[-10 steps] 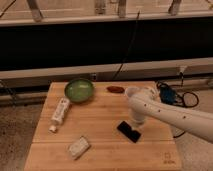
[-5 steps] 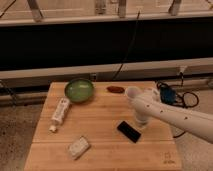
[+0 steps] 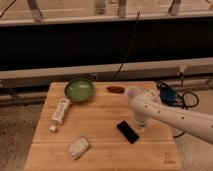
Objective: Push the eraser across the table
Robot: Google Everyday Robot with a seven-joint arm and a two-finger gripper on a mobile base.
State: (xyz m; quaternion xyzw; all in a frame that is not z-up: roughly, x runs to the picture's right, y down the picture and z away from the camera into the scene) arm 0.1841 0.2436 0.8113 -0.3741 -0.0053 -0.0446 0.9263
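the eraser [image 3: 128,131] lies just left of the gripper [image 3: 140,123], long axis diagonal on the table [image 3: 100,156]. the gripper's state cannot be told.

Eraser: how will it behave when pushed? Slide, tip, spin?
Flat and low, the eraser likely slides rather than tips or rolls. The tool sits by its upper right end; an off-centre push may spin it. The table looks smooth, so friction seems modest.

My gripper [image 3: 140,123] sits just right of the eraser [image 3: 128,131]. My arm [image 3: 175,119] runs off the right edge. The little mark [image 3: 167,159] on the table [image 3: 100,155] corner is too tiny to read. I cannot tell what the red-brown thing [image 3: 115,89] is.
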